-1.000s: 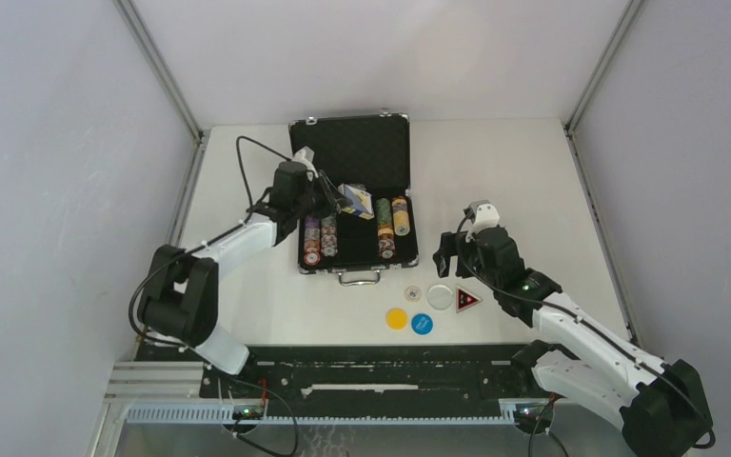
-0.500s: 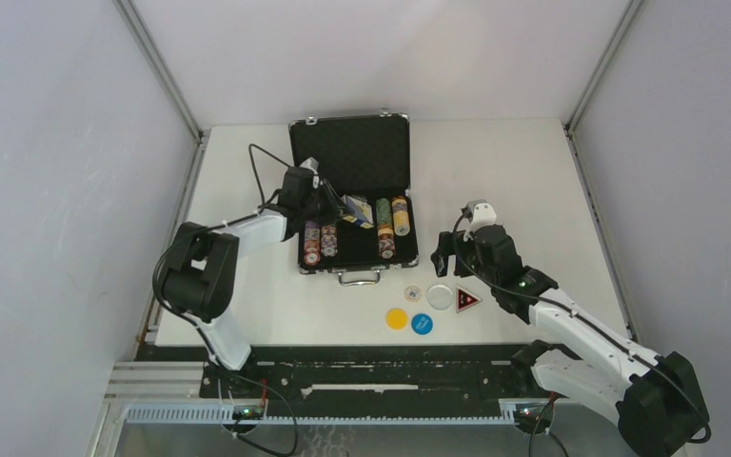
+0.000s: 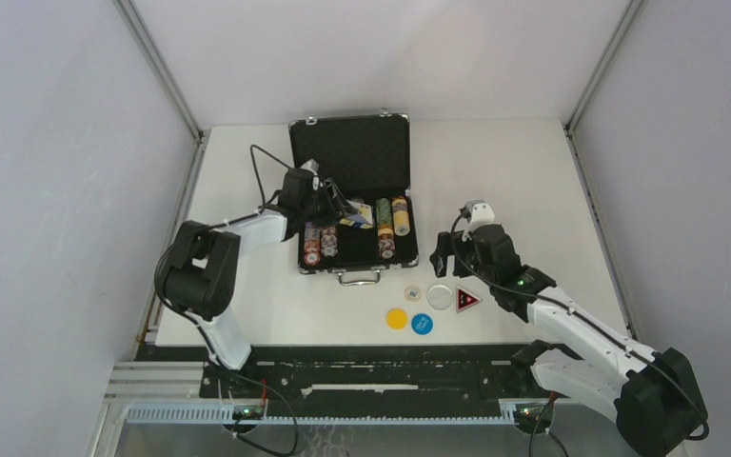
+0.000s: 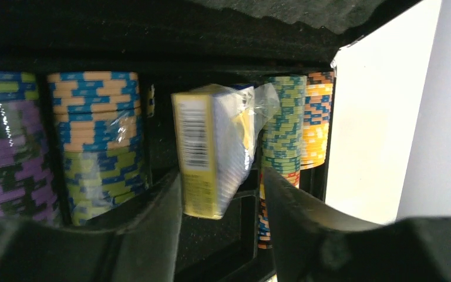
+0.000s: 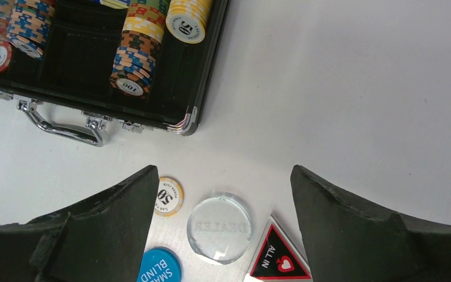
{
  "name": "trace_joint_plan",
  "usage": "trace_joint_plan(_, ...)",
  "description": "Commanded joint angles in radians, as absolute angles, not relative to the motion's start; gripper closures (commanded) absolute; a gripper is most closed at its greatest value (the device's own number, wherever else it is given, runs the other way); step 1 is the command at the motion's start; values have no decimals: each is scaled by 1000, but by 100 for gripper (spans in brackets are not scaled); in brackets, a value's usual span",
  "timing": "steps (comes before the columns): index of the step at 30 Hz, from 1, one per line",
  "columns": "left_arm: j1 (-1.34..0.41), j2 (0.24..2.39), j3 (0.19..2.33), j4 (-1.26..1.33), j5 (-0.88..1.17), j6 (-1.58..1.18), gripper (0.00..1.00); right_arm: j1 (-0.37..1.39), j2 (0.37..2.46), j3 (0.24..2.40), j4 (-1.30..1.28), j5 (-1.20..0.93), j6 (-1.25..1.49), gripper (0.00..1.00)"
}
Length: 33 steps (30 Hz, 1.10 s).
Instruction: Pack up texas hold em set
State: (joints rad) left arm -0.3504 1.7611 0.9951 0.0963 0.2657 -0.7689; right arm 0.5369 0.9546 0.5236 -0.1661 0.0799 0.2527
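Left gripper (image 4: 220, 175): jaws parted, one finger on each side of the card deck (image 4: 211, 153). There is a clear gap at the right finger, and I cannot tell whether the left finger touches.

Item 1, card deck: yellow box with a barcode on its side, in clear wrap. It sits tilted in the middle section of the tray, between the chip rows.

Item 2, briefcase (image 3: 350, 152): small, black and textured, with silver corners. It lies open at mid-table with its lid raised on the far side and its metal handle (image 5: 64, 129) on the near side.

Contents, left of the deck: a purple-green chip row (image 4: 6, 147) and a blue-orange-green chip row (image 4: 100, 141).

Contents, right of the deck: a teal chip row (image 4: 282, 117) and, beyond it, an orange-yellow chip row (image 4: 317, 117).

Right gripper (image 5: 223, 170): jaws spread wide and holding nothing. I hang it above the loose pieces on the table (image 3: 533, 190), near and right of the case.

Loose pieces:
- One "50" chip (image 5: 168, 195).
- A clear dealer button (image 5: 219, 227) just right of the chip.
- A red-black "All In" triangle (image 5: 279, 258) to the right again.
- A blue blind button (image 5: 158, 267) on the near side.
- A yellow button (image 3: 397, 318) to the left of the blue one.
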Motion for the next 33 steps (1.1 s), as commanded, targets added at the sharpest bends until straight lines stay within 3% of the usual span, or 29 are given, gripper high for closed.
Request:
trace_joint_plan(1, -349, 1688, 1005, 24, 200, -700, 35, 532, 959, 522, -102, 60, 270, 10)
trace_joint_plan(4, -349, 1666, 1040, -40, 164, -652, 26, 533, 967, 522, -94, 55, 272, 10)
trace_joint_plan(9, -352, 1614, 1079, -92, 107, -606, 24, 534, 977, 522, -87, 46, 273, 10)
trace_joint_plan(17, -378, 1555, 1141, -169, 23, -532, 32, 534, 992, 522, -81, 40, 279, 10)
trace_joint_plan(26, -437, 1711, 1225, -180, 53, -561, 36, 534, 983, 513, -93, 52, 281, 10)
trace_joint_plan(33, -465, 1823, 1267, -253, -91, -569, 36, 526, 957, 489, -97, 58, 285, 10)
